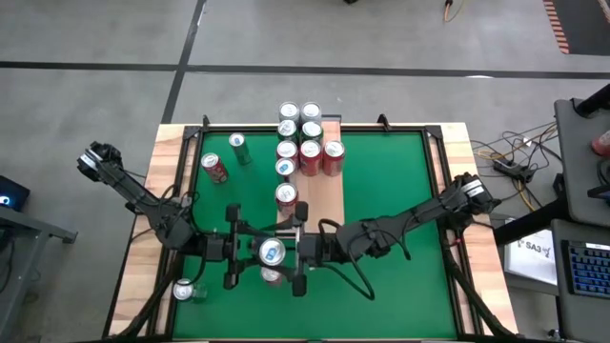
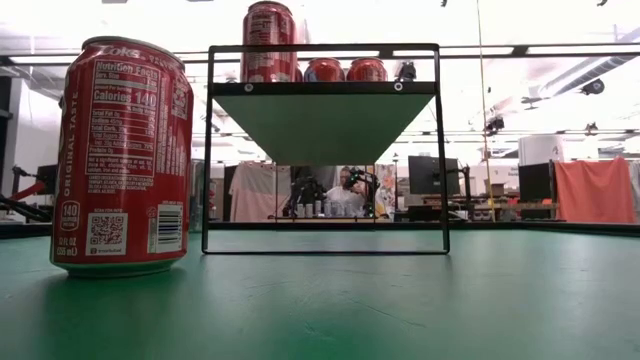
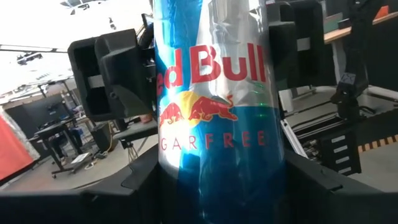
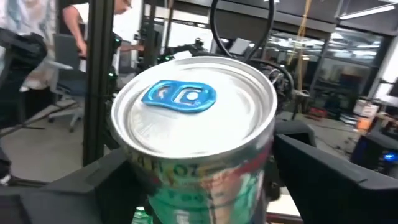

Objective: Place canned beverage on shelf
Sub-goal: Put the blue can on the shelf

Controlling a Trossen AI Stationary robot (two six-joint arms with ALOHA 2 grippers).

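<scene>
Shelf (image 1: 329, 191) already has a bunch of cans, and the Red Bull can (image 1: 272, 252) just short of it sits clamped in the left pincer (image 1: 250, 252), right pincer (image 1: 291, 255) spread around it.

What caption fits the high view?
Both arms meet at a blue-tabbed can near the shelf end.

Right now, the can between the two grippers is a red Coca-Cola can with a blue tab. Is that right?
Not quite. The can between the left gripper and the right gripper is a blue-and-silver Red Bull can, not a red Coca-Cola one, as the left wrist view shows. Its tab is blue.
</scene>
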